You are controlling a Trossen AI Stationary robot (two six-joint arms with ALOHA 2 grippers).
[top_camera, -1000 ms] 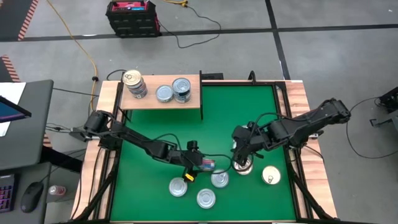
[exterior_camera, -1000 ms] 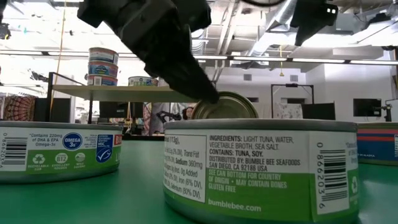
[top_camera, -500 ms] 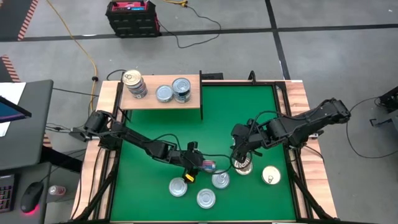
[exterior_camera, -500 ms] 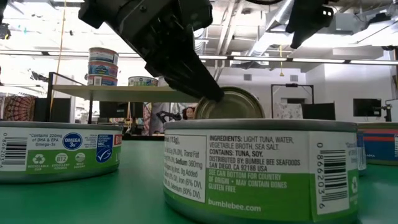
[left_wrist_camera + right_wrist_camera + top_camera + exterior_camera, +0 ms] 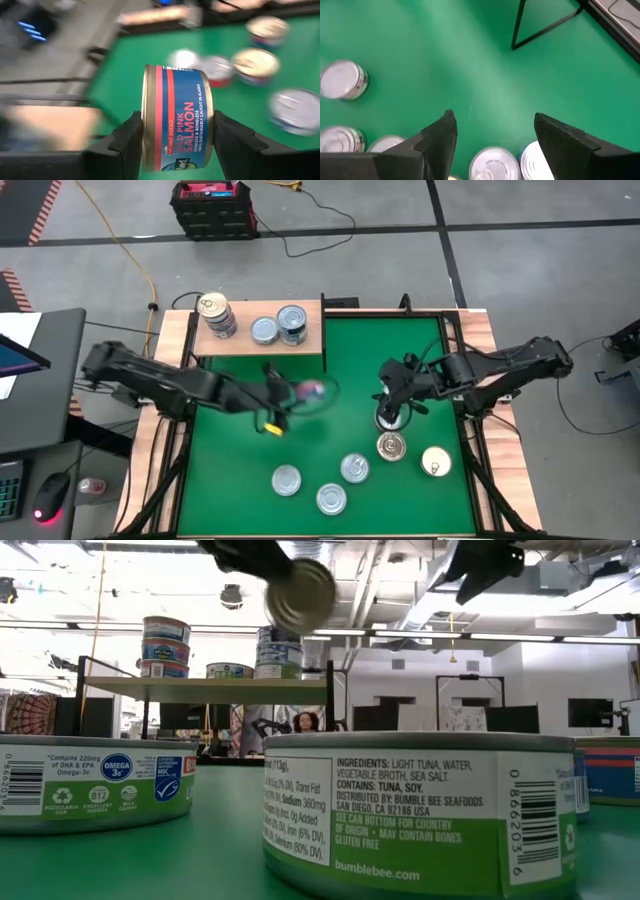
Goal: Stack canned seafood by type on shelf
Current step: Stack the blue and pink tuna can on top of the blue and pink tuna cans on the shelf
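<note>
Both arms dark, near-black, jointed segments with rounded housings at the joints, thin black cables looping along the links. Left arm [image 5: 160,383] has a small yellow tag or marking near its wrist (blurred, can't read it). Left gripper [image 5: 177,150] and right gripper [image 5: 492,137] have matte black, wedge-shaped fingers [image 5: 437,137] with flat angular faces.
</note>
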